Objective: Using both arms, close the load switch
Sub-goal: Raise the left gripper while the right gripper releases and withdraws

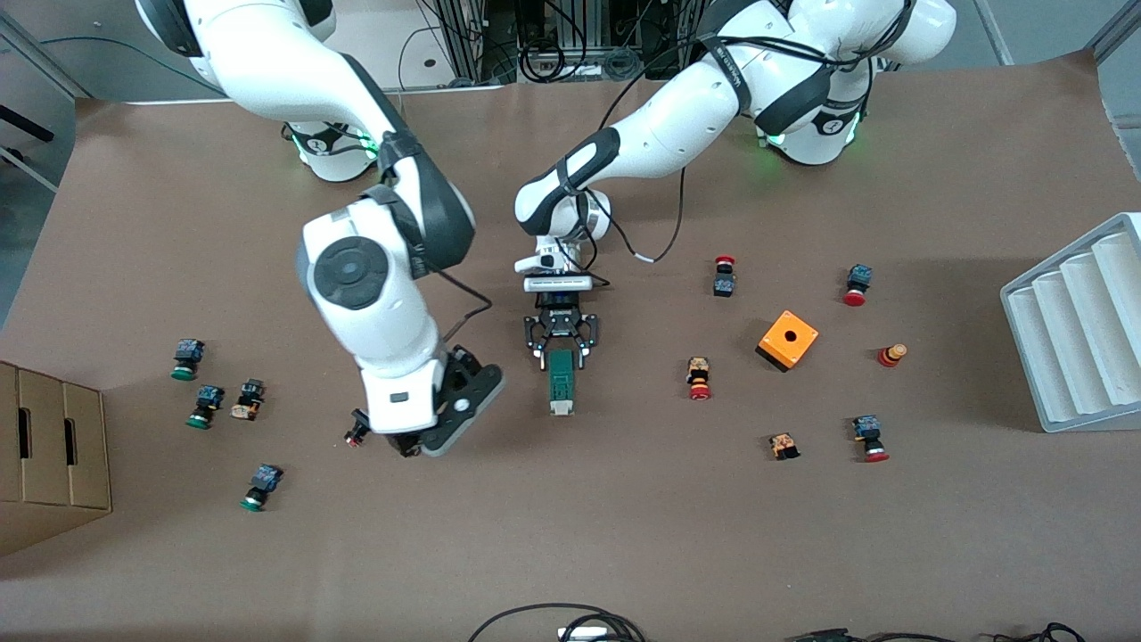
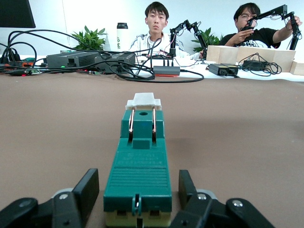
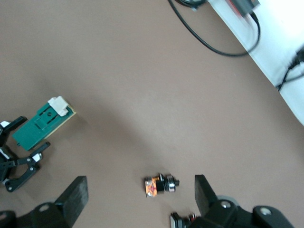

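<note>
The load switch point(image 1: 561, 383) is a narrow dark-green block lying on the brown table, its white lever piece at the end nearer the front camera. My left gripper point(image 1: 561, 346) is low at the switch's other end. In the left wrist view point(image 2: 138, 179) its fingers point(image 2: 88, 190) stand open on either side of the switch point(image 2: 140, 161), with a gap on each side. My right gripper point(image 1: 414, 443) is open and empty above the table, toward the right arm's end from the switch. In the right wrist view point(image 3: 140, 192) a small orange-and-black button point(image 3: 161, 184) lies under it, and the switch point(image 3: 40, 124) shows off to one side.
An orange box with a hole point(image 1: 788, 339) and several red-capped buttons lie toward the left arm's end. Several green-capped buttons point(image 1: 207, 406) and a cardboard box point(image 1: 53, 446) are toward the right arm's end. A white ridged tray point(image 1: 1079, 330) stands at the table edge.
</note>
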Robot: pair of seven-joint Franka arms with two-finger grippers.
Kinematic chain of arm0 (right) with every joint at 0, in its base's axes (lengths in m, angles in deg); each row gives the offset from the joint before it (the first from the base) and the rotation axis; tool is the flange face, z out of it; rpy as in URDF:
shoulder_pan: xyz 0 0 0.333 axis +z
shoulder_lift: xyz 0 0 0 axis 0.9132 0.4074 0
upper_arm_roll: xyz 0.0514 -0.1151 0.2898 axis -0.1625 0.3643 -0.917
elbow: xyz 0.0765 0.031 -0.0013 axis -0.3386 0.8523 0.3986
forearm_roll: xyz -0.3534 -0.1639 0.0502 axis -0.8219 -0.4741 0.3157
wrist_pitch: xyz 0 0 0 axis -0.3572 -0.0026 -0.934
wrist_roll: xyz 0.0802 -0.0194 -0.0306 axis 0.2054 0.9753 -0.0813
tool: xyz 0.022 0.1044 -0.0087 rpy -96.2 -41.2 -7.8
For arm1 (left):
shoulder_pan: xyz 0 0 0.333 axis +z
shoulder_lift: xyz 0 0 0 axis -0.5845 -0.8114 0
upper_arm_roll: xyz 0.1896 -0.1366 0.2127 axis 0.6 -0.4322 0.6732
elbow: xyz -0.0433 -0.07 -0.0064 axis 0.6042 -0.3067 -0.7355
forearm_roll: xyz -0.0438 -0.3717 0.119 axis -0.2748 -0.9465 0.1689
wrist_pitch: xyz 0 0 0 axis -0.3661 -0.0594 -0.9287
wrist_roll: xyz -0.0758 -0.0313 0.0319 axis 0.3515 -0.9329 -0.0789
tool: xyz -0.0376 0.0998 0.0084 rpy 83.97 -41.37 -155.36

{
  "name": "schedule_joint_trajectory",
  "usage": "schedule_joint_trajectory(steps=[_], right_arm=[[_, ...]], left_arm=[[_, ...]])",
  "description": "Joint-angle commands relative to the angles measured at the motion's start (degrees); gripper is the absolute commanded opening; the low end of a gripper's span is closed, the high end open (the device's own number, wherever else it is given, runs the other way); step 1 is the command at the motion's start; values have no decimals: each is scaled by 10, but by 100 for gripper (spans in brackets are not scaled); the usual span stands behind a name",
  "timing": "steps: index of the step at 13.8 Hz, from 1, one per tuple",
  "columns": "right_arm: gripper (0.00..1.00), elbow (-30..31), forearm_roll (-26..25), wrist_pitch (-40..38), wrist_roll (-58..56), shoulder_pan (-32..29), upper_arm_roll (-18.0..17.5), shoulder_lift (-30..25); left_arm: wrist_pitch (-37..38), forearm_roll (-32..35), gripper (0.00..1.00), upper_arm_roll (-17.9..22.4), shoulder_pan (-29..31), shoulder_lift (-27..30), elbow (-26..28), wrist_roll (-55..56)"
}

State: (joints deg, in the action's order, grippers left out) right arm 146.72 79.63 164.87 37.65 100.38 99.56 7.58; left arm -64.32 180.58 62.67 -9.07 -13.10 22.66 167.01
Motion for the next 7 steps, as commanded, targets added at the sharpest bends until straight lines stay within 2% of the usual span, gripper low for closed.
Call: schedule_joint_trajectory(steps=[1, 4, 7], right_arm=[[100, 13, 59, -20, -1, -35, -3, -26], [100, 14, 110, -19, 1, -88, -3, -27], [100, 13, 105, -20, 1, -125, -1, -32]], left_arm=[[1, 7, 100, 8, -6, -11, -6, 12], [2, 6, 100, 8, -7, -9, -6, 4], [1, 3, 100, 7, -8, -6, -6, 1]])
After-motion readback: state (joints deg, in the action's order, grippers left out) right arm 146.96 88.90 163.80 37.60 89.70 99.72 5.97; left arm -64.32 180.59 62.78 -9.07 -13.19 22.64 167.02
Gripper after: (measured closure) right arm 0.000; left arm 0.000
